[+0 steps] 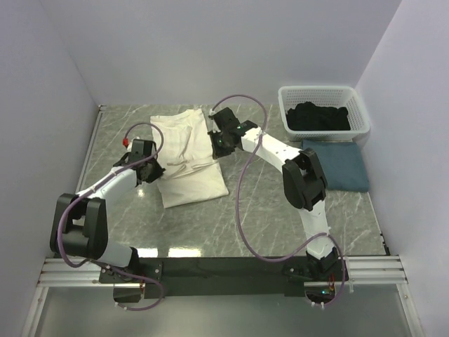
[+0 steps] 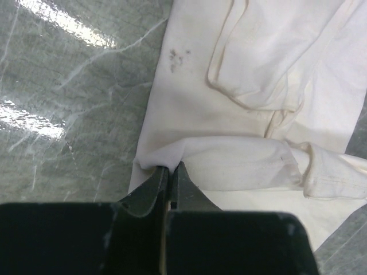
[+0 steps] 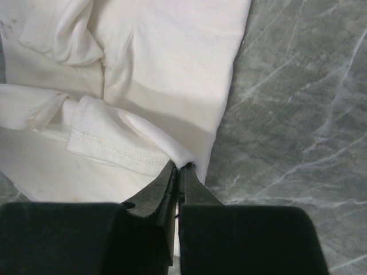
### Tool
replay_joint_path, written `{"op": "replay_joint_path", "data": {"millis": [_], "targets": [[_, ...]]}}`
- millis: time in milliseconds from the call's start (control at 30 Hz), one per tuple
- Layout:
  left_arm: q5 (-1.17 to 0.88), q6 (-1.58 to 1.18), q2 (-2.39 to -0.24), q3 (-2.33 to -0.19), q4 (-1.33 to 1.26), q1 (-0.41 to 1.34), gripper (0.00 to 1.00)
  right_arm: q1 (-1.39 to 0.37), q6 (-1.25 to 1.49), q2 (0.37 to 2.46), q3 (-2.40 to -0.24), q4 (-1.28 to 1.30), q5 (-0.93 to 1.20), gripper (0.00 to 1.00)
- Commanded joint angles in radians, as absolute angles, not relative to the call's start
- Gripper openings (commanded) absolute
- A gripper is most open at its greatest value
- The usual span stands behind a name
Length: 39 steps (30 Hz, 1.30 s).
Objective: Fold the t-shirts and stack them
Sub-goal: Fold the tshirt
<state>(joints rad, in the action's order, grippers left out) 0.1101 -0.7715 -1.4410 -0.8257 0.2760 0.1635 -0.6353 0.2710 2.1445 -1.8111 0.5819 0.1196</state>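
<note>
— Where is the left arm working?

— From above, the left end effector (image 1: 154, 170) is sitting at the left edge of the cream-white t-shirt (image 1: 186, 158), which is lying half-folded in the middle of the counter (image 1: 266, 203). Only its wrist camera is showing the grip: the jaws are pressed together, pinching a raised fold of the cloth right at that edge.

— Is that close view giving anything else?

— A few grey specks (image 2: 179, 56) are showing on the soft, matte cotton, and a sleeve (image 2: 258, 57) with a rolled hem is lying loosely on top. The marble beside it is looking glossy, grey-green with white veins.

— And the right arm?

— The right end effector (image 3: 179, 166) is reaching to the shirt's right edge. Its jaws are also closed tight, nipping a small peak of cloth, with a double-stitched sleeve hem (image 3: 114, 152) just beside them. The overhead view is hiding that pinch under the wrist.

— What is lying farther right?

— The slate-blue t-shirt (image 1: 340, 165) is resting as a flat rectangle near the right wall, well apart from the cream one. Just behind it, the white lattice basket (image 1: 323, 89) is sitting in the far corner with the black t-shirt (image 1: 319, 117) heaped inside. Neither wrist camera is catching those.

— Is there room to move?

— Bare marble is lying open left of the cream shirt, in front of it, and between it and the blue one.
</note>
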Motion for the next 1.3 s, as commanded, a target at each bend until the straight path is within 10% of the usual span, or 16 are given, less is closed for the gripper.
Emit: {"op": "replay_joint_path", "data": {"millis": [0, 1000, 1267], "targets": [[0.138, -0.756, -1.465, -0.870, 0.245, 0.156, 0.01, -0.618, 0.255, 2.172, -1.864, 0.561, 0.107, 0.00], [0.173, -0.693, -1.585, -0.979, 0.293, 0.156, 0.01, -0.612, 0.279, 2.261, -1.881, 0.523, 0.091, 0.06], [0.181, -0.670, -1.591, -1.020, 0.302, 0.156, 0.35, -0.611, 0.328, 2.231, -1.910, 0.560, 0.022, 0.30]]}}
